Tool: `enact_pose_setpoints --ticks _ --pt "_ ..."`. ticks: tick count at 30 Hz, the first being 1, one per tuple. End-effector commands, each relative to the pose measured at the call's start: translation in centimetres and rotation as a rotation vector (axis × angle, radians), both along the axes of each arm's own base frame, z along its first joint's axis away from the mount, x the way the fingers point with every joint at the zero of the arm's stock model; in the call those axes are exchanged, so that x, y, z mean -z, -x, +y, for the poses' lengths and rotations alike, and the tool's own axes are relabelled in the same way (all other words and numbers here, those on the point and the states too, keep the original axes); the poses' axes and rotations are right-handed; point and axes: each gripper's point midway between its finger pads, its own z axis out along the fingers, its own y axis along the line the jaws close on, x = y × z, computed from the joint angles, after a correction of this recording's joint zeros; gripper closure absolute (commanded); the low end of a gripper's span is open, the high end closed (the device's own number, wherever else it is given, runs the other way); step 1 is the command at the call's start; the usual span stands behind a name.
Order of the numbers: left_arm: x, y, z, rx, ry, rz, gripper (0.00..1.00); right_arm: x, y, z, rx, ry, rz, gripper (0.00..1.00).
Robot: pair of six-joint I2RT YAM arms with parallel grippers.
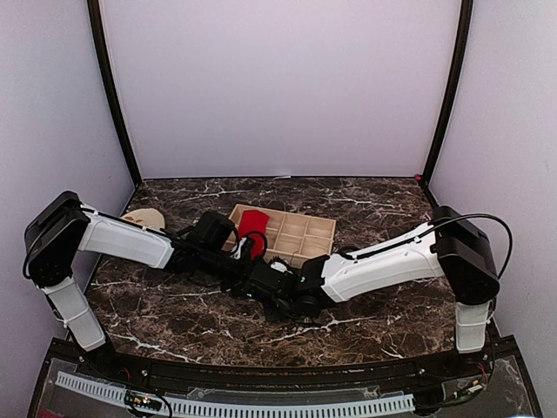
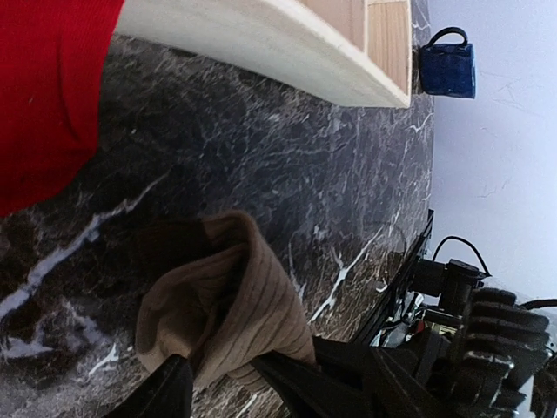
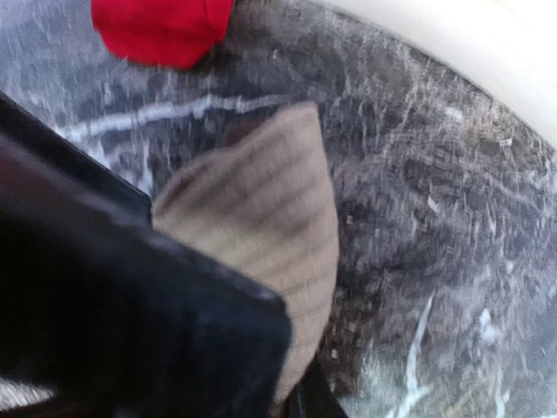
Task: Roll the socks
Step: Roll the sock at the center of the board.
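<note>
Counter (image 1: 365, 313): dark marble, carrying wooden tray (image 1: 300, 228).
Red sock (image 1: 253, 221): draped over tray's rim.
Tan sock (image 2: 235, 305): on counter; wrist views only, hidden overhead.
Right hand (image 3: 291, 370): pinching tan sock.
Left hand (image 1: 248, 246): open, full spread unreadable.

Robot lab test booth: plain pale walls (image 1: 278, 87) on three sides, black frame posts (image 1: 111, 87), dark marble-look tabletop (image 1: 365, 205), two robot arms (image 1: 383, 261) bolted at its near edge, slotted cable duct (image 1: 235, 402) in front.
</note>
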Motion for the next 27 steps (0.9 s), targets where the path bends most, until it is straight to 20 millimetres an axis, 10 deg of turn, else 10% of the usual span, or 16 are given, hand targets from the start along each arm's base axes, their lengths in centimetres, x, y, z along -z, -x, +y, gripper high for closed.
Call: enact_pose_setpoints --ticks 1,27 --pt "-0.1 1.4 0.6 0.019 -0.028 0.085 0.31 -0.3 0.4 0.2 -0.042 0.083 -0.057 0.98" --pt "-2.1 1.7 -1.7 0.02 0.021 0.202 0.2 -1.1 2.1 0.9 -0.104 0.186 -0.181 0.99"
